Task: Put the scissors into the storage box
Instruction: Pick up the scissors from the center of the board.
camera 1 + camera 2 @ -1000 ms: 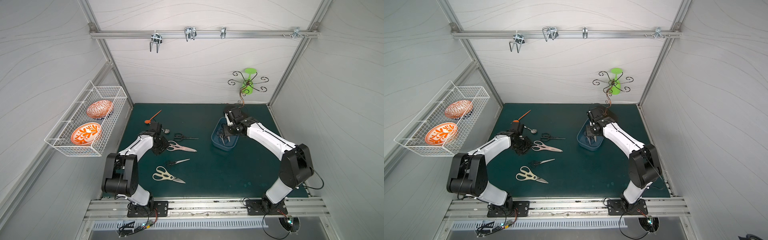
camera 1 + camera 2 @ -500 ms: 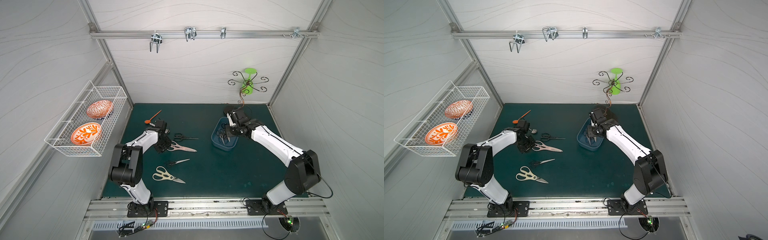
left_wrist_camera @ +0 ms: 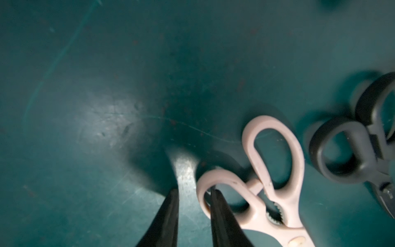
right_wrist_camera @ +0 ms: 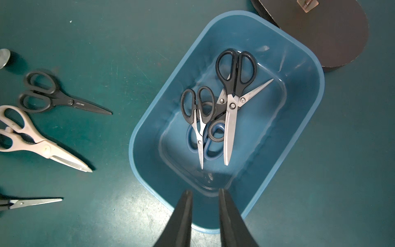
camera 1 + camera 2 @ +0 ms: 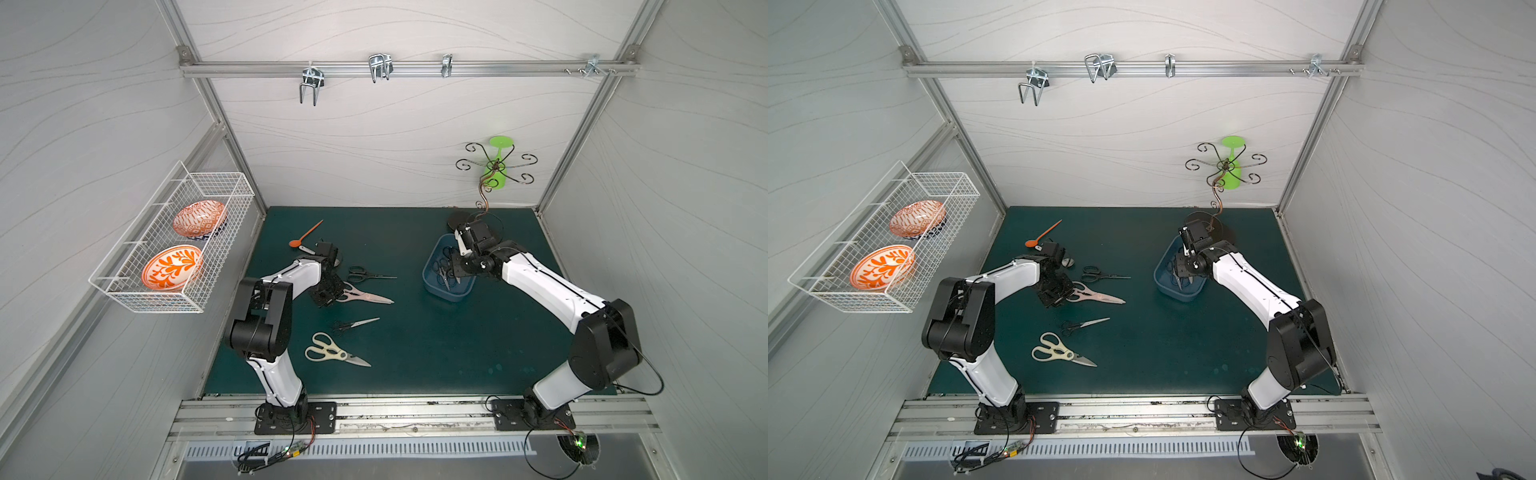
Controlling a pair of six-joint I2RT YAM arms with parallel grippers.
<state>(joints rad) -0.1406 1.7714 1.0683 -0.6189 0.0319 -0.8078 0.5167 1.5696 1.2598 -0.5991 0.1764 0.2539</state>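
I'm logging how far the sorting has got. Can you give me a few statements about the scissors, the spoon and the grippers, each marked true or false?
1. The cream-handled shears lie on the mat, outside the storage box. True.
2. The right gripper holds black scissors. False: its jaws are apart and empty, above the box's wall.
3. The left gripper straddles the rim of a handle loop of the pink-handled shears. True.
4. The blue-handled scissors lie on top of the pile in the box. False: a small black-handled pair lies across them.
5. The orange spoon lies on the mat, outside the box. True.
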